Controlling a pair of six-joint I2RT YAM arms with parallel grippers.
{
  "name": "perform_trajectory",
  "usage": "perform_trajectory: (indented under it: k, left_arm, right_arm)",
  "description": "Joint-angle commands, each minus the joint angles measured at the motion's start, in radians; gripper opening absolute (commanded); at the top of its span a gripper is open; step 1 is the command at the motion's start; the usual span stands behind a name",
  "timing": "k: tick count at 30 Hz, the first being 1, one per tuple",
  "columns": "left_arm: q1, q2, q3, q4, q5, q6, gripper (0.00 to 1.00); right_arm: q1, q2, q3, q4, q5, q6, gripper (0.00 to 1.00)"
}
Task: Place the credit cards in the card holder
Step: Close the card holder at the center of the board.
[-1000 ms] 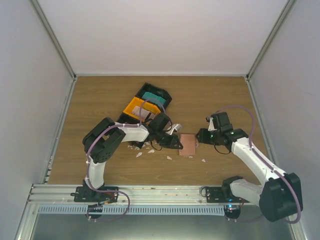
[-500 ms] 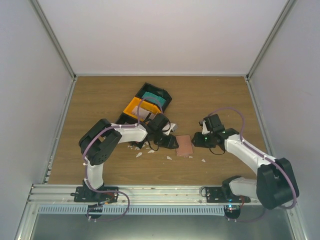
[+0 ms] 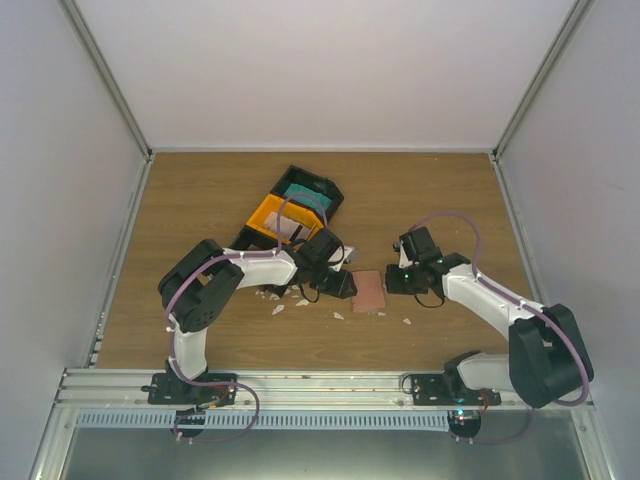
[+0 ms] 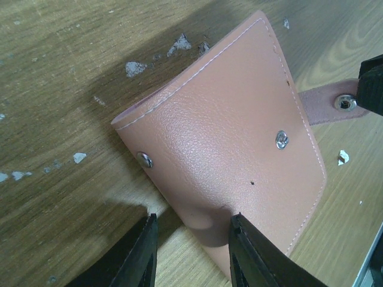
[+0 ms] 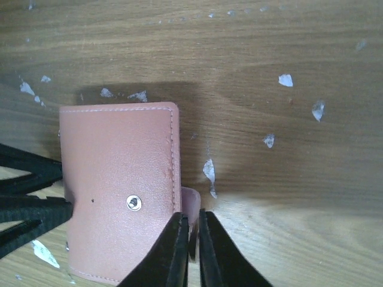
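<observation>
Between my two wrists on the wooden table (image 3: 450,200), my left gripper (image 4: 192,251) stands part-open astride the near edge of the closed card holder (image 4: 221,143), one finger (image 4: 245,254) touching its cover, while my right gripper (image 5: 190,245) pinches its snap strap (image 5: 190,202), the fingers almost together.

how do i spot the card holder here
On the wooden table, look nearer than the black-and-orange tray, between the left gripper and right gripper. The card holder is a small flat salmon-pink rectangle with stitched edges and silver snaps; the scraps around it are tiny and white.
</observation>
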Motion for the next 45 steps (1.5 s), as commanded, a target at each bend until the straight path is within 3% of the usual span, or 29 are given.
perform_trajectory:
  k: [1,3,9,13,16,23,30,45]
  left_arm:
    - [-0.005,0.001,-0.011,-0.037,-0.07,0.002,0.37]
    - [-0.005,0.002,-0.013,-0.034,-0.066,0.0,0.37]
    - [-0.005,0.004,-0.018,-0.018,-0.049,-0.008,0.41]
    - [-0.005,0.005,-0.022,-0.018,-0.052,-0.011,0.41]
    - [-0.005,0.003,-0.026,-0.017,-0.054,-0.011,0.41]
    - [-0.005,0.002,-0.027,-0.017,-0.055,-0.012,0.41]
    - [-0.005,0.004,-0.032,-0.007,-0.051,-0.022,0.41]
    - [-0.005,0.023,-0.036,0.024,-0.044,-0.043,0.29]
  right_arm:
    - [0.008,0.013,0.03,-0.005,0.021,0.007,0.06]
    - [0.008,0.015,0.03,-0.003,0.012,0.005,0.01]
    - [0.008,0.018,0.024,0.014,-0.044,-0.002,0.0]
    - [0.009,0.027,0.023,-0.001,-0.014,0.005,0.09]
    - [0.009,0.024,0.021,-0.004,-0.005,0.0,0.1]
    - [0.01,0.025,0.021,0.008,-0.019,0.002,0.01]
    - [0.011,0.015,-0.004,0.088,-0.108,-0.004,0.0]
    - [0.026,0.1,-0.017,0.188,-0.18,-0.031,0.01]
